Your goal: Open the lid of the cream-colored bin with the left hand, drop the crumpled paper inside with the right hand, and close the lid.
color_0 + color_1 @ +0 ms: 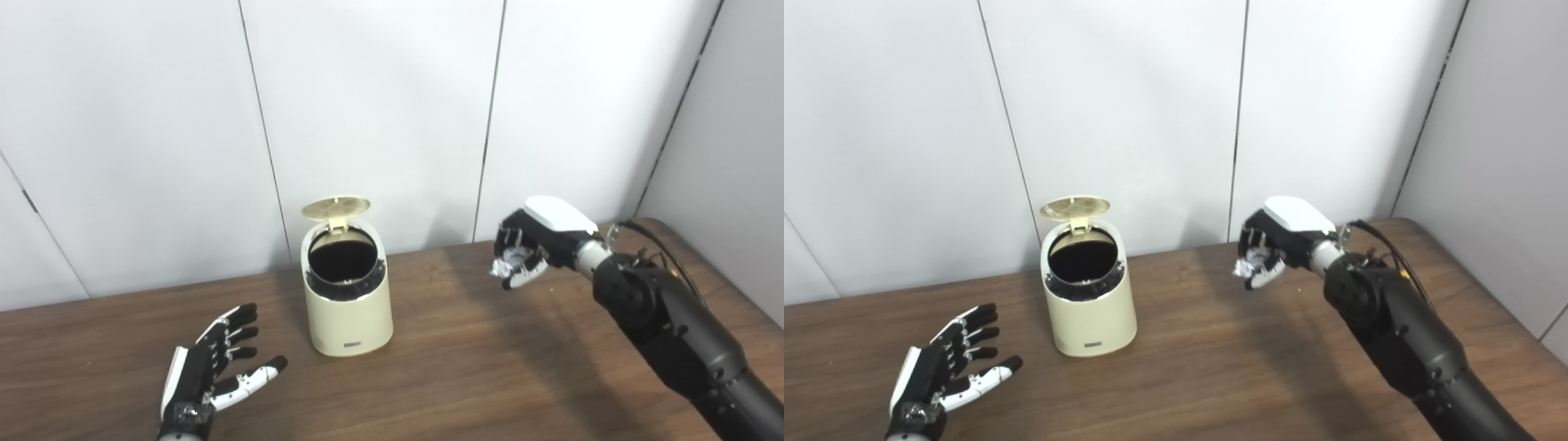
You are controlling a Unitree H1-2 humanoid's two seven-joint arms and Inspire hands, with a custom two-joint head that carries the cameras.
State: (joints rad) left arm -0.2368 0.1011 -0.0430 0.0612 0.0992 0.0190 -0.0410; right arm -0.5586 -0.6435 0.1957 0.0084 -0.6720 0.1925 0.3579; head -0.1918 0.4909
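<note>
Bin [347, 306] stands on table [465, 380], lid [335, 208] raised. Right hand [528, 248] grasps crumpled paper [505, 264], raised, right of bin. Left hand [211, 367] fingers spread, holding nothing.

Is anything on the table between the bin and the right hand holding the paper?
No, only bare table lies between the bin and the right hand, in both eye views.
</note>
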